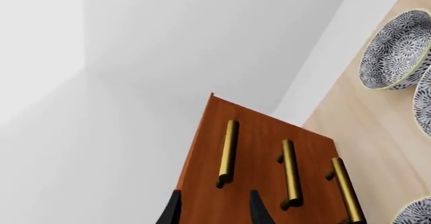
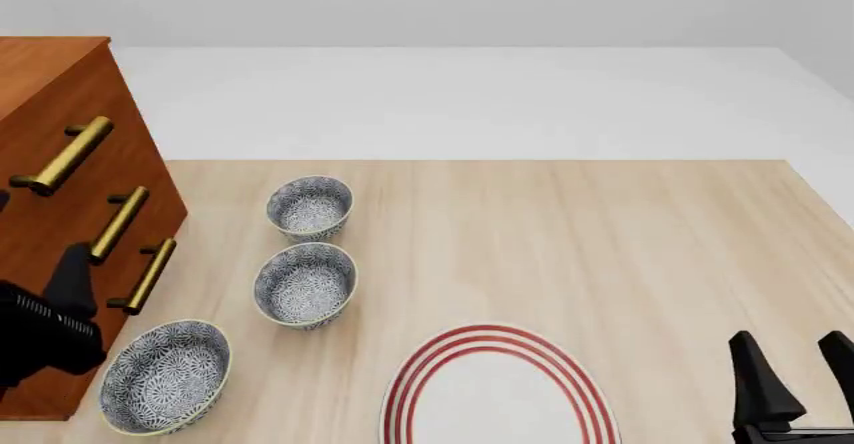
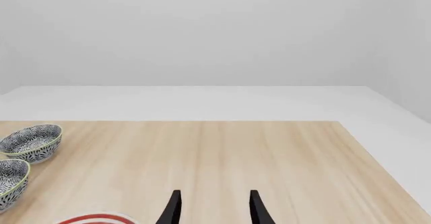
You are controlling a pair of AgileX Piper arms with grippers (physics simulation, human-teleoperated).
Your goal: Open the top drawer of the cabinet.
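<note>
Left wrist: I'm seeing the left gripper (image 1: 214, 209) with fingers standing apart, gripping nothing, pointing at the cabinet (image 1: 259, 143); top drawer (image 1: 210, 158) sitting flush.
Front: cabinet is standing at the table's (image 2: 601, 234) far left; three patterned bowls (image 2: 306, 282) lying just right of it.
Right wrist: I'm keeping the right gripper (image 3: 214, 208) spread, holding nothing, over the near right.

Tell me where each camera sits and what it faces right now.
Front view: above and behind the arms, facing the table, cabinet, both grippers.
Left wrist view: behind the left gripper, open, facing the top drawer.
Right wrist view: behind the right gripper, open, facing bare table.
All three views share the bowls.
</note>
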